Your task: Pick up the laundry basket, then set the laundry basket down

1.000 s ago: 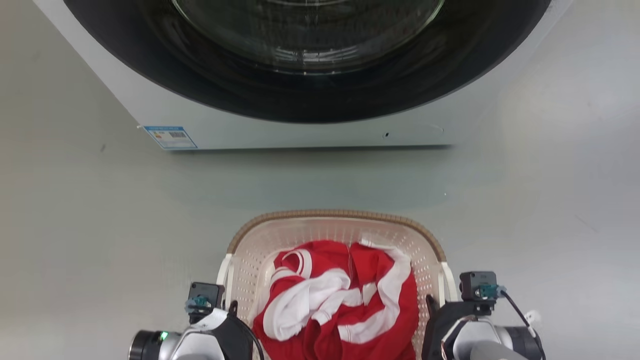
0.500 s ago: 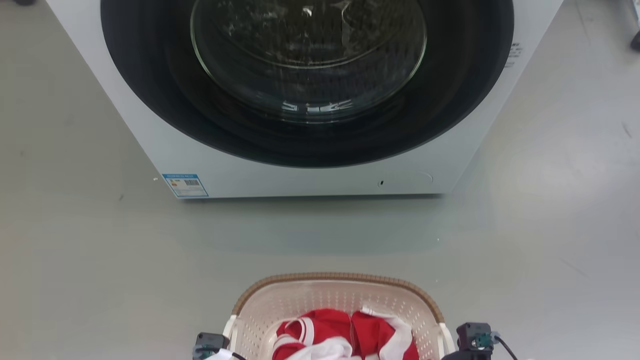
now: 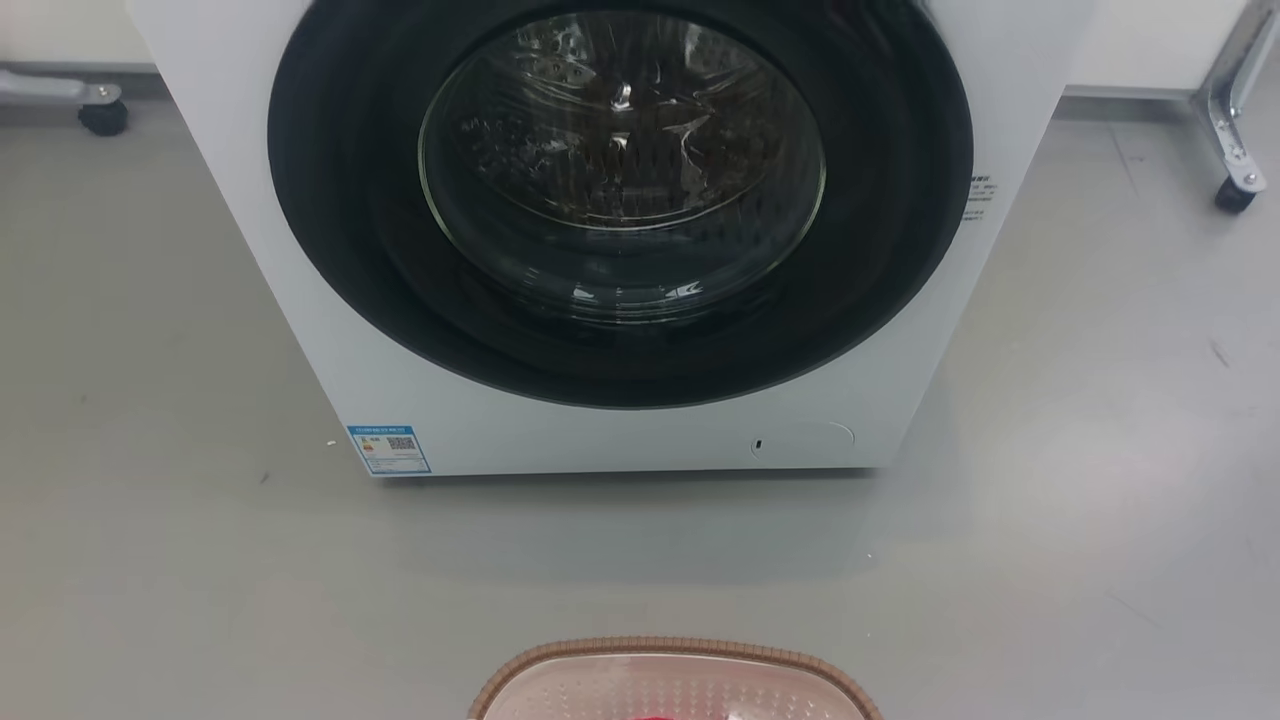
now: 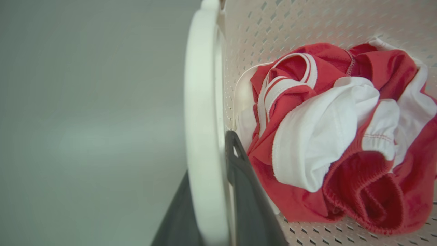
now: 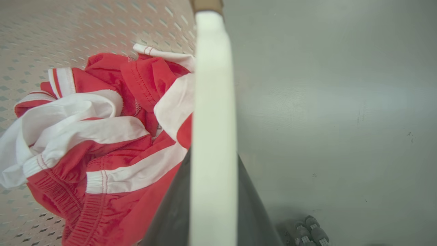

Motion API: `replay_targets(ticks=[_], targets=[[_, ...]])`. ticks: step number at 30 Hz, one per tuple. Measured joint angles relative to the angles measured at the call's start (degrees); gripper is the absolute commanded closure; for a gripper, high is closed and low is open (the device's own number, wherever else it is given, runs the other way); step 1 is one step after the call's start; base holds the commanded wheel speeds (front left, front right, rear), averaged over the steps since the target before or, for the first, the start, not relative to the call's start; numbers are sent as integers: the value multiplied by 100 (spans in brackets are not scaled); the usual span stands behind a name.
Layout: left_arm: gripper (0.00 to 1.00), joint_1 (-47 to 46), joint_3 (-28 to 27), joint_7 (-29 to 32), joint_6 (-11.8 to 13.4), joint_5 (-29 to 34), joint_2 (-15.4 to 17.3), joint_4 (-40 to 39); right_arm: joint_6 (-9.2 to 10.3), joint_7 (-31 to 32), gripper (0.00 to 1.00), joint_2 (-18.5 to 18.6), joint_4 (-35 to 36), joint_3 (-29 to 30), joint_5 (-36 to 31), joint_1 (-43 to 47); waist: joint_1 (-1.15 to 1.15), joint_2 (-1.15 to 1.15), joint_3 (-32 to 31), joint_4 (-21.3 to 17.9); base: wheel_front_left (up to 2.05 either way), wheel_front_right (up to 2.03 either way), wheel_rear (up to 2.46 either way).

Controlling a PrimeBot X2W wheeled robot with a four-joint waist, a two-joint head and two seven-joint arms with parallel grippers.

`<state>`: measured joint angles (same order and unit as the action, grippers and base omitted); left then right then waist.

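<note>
Cream-white perforated plastic laundry basket (image 3: 672, 652), brown rim, lower centre; left gripper (image 4: 209, 191), right gripper (image 5: 213, 177) jaws clamp white handles (image 4: 201, 102); lift step, I judge; next: level set-down.

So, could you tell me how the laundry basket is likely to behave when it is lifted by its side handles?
The laundry basket is probably stiff: its perforated plastic wall holds shape. Likely light, holding a crumpled red and white garment. With jaws on both white handles, tipping seems unlikely.

Place: laundry test area, lab-like
Appliance: front-loading washing machine (image 3: 620, 250)
Floor: bare, scuffed grey floor (image 3: 150, 560)
Edges: castered metal frame legs (image 3: 1236, 150)
Laundry: laundry basket (image 3: 675, 648) holding red-and-white garment (image 4: 317, 136)
</note>
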<state>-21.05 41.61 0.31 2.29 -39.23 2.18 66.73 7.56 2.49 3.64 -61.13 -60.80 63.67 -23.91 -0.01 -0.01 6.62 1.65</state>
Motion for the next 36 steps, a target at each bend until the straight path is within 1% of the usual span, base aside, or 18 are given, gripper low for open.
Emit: replay_targets(ticks=[11, 20, 36], targets=[[100, 294, 134, 115, 24, -105, 10, -10, 1, 98, 100, 1, 18, -123, 191, 249, 0, 0, -410, -28, 0, 0, 0], [100, 325, 157, 146, 62, -255, 8, -26, 0, 99, 100, -10, -49, -158, 253, 248, 1, 0, -449, -20, 0, 0, 0], [100, 359, 225, 160, 80, -291, 7, -30, 0, 98, 100, -31, -144, -255, 399, 214, 1, 1, -392, -27, 0, 0, 0]])
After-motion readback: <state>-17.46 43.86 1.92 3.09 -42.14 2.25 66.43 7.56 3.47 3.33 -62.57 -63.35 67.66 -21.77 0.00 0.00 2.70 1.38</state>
